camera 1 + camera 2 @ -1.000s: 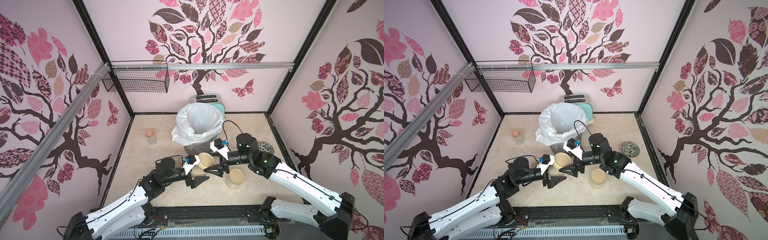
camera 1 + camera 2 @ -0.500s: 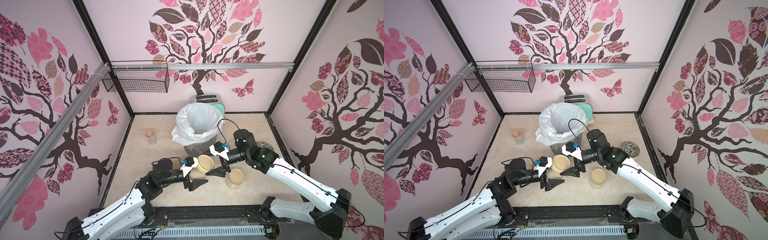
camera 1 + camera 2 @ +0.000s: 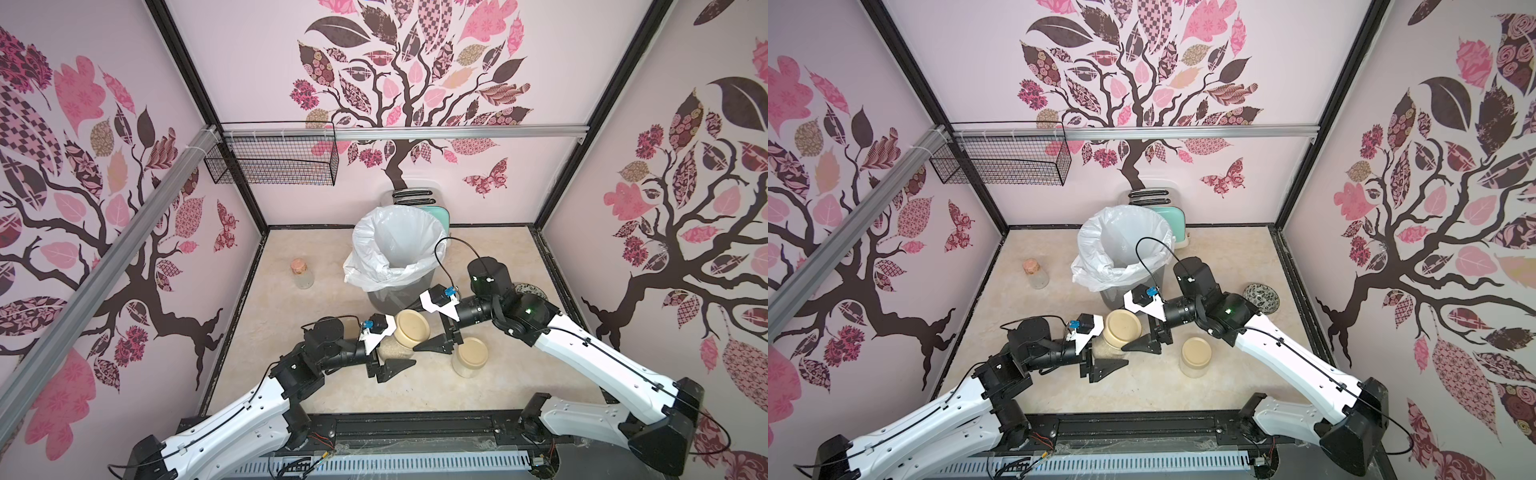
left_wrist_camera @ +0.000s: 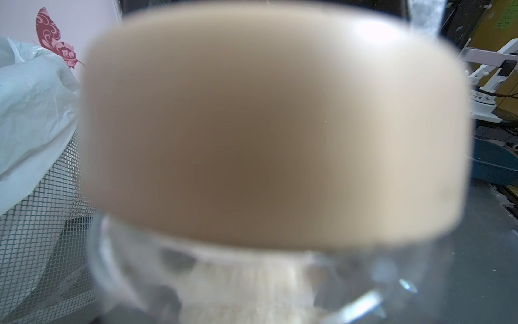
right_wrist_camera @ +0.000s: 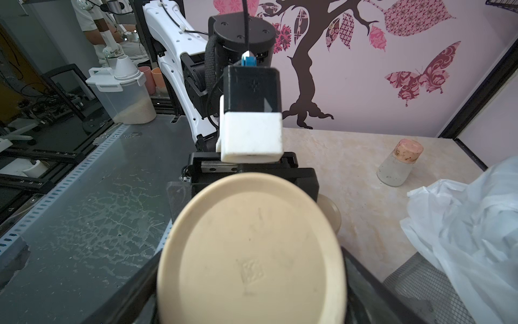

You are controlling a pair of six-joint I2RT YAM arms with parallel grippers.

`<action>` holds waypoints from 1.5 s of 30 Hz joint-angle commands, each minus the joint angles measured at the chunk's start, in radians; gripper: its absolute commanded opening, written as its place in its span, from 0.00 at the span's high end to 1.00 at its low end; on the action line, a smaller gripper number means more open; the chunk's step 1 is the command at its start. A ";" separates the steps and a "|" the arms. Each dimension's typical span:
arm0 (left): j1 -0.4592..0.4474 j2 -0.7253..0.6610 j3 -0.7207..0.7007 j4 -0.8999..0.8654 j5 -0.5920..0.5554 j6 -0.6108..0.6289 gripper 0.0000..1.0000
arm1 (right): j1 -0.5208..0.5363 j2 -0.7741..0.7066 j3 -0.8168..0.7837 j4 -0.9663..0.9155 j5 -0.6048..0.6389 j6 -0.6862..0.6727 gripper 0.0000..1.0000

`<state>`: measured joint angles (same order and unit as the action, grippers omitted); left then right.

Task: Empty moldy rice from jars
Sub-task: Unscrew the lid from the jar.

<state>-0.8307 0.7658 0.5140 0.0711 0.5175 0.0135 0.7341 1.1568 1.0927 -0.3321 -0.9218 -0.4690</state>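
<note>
with the left pincer [image 3: 392, 358] clamped on the tilted jar [image 3: 398, 350] of moldy rice [image 3: 1109, 350] in front of the bin [image 3: 395, 249], centre the right pincer [image 3: 430, 338], its jaws wide apart, squarely around the lid [image 3: 412, 330] before closing and twisting.

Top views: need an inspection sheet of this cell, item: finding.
Surface: beige table, no spill seen.
Job's things: held jar tilted, lid on, moldy rice inside; second jar upright, lidded; third jar mostly hidden behind left arm.
Clutter: cork flask, patterned bowl, bagged bin.
Grippers: left pincer clamps held jar; right pincer straddles the lid, grip unclear.
Cables: cable from right wrist loops up beside bin.
Surroundings: wire basket on wall, tree-decal walls.
</note>
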 commanded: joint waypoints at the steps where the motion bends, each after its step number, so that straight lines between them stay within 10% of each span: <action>1: 0.025 -0.002 0.024 0.074 -0.067 -0.043 0.48 | -0.004 -0.028 0.014 0.008 -0.038 0.018 0.00; 23: 0.028 0.025 0.027 0.082 -0.099 -0.026 0.50 | 0.003 -0.103 0.106 -0.119 0.406 0.585 0.01; 45: 0.033 0.047 0.022 0.125 -0.105 -0.019 0.49 | 0.142 0.021 0.197 -0.235 0.621 0.712 0.01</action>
<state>-0.8036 0.8192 0.5140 0.0818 0.4110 -0.0105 0.8749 1.1839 1.2964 -0.5625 -0.3077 0.2184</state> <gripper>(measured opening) 0.871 0.995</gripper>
